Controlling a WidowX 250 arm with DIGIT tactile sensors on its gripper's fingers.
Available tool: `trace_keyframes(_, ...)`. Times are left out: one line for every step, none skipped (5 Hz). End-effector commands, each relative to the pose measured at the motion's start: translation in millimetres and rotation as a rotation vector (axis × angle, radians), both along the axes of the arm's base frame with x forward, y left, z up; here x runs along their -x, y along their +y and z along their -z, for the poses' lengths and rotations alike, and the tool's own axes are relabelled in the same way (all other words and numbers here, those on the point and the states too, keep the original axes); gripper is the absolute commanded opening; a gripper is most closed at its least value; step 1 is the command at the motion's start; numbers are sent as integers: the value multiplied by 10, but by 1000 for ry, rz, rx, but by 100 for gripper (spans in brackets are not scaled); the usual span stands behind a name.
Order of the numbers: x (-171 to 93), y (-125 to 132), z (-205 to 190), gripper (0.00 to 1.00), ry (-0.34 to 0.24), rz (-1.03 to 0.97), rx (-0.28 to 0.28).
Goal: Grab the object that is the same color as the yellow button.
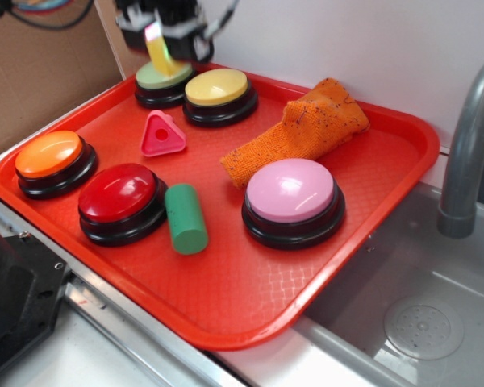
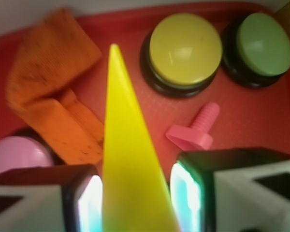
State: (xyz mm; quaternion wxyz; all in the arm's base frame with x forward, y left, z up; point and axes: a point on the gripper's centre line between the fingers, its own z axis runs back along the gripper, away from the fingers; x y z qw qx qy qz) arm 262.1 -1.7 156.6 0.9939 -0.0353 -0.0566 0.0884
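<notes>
We find the gripper [image 2: 135,203] clamped on the yellow wedge [image 2: 130,159], raised clear of the red tray [image 1: 250,290] above the green-topped button [image 1: 163,77]; the thick end sits between the pads, tip pointing down. Its colour matches the yellow button [image 1: 217,87] just beside; we judge the grab essentially done.

Sink counter against a white wall.

A plain white wall [image 1: 371,48] runs behind the scene, evenly lit, with no shadows of note. At the left corner stands brown cardboard [image 1: 40,72]. A grey faucet [image 1: 468,153] curves up at the right edge, above a steel sink [image 1: 419,314] with a round drain [image 1: 423,326] in its basin. A metal rim [image 1: 137,322] runs along the front edge of the counter, and a dark block [image 1: 12,306] sits at the front left corner.
</notes>
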Motion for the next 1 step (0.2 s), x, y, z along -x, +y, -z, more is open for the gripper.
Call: trace_keyframes(-70, 125, -442, 0, -140, -41, -113)
